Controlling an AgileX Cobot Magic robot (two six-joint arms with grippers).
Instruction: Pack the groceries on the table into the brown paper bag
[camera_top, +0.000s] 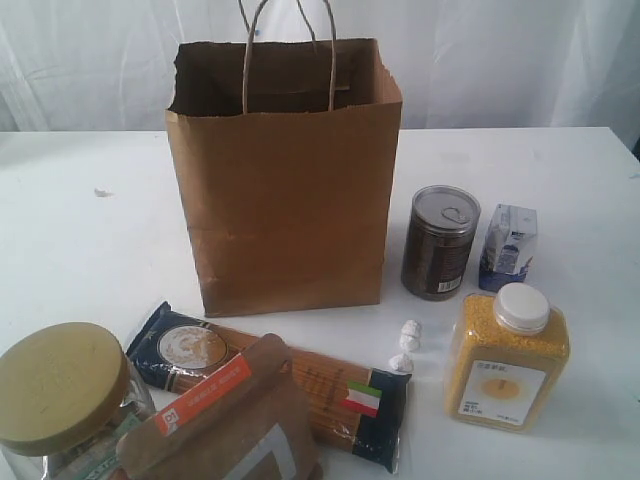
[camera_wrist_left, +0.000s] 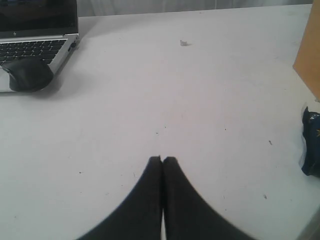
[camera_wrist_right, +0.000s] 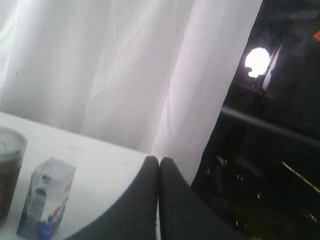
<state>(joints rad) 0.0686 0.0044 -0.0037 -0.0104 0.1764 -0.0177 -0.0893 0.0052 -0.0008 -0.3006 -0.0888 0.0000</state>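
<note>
The brown paper bag (camera_top: 285, 170) stands upright and open at the middle of the white table (camera_top: 90, 240). To its right stand the dark can (camera_top: 440, 243), the blue-white carton (camera_top: 508, 248) and the bottle of yellow grains (camera_top: 507, 357). In front of the bag lie the spaghetti pack (camera_top: 330, 390) and the orange-labelled pouch (camera_top: 225, 425), with the gold-lidded jar (camera_top: 62, 395) at the front left. Neither gripper shows in the exterior view. My left gripper (camera_wrist_left: 163, 159) is shut and empty over bare table. My right gripper (camera_wrist_right: 159, 160) is shut and empty, beside the carton (camera_wrist_right: 46, 197) and can (camera_wrist_right: 9, 167).
A laptop (camera_wrist_left: 37, 42) with a black mouse (camera_wrist_left: 27, 75) sits on the table in the left wrist view. Small white scraps (camera_top: 408, 340) lie between the spaghetti and the bottle. White curtains (camera_wrist_right: 115, 65) hang behind the table; beyond its right side is a dark area.
</note>
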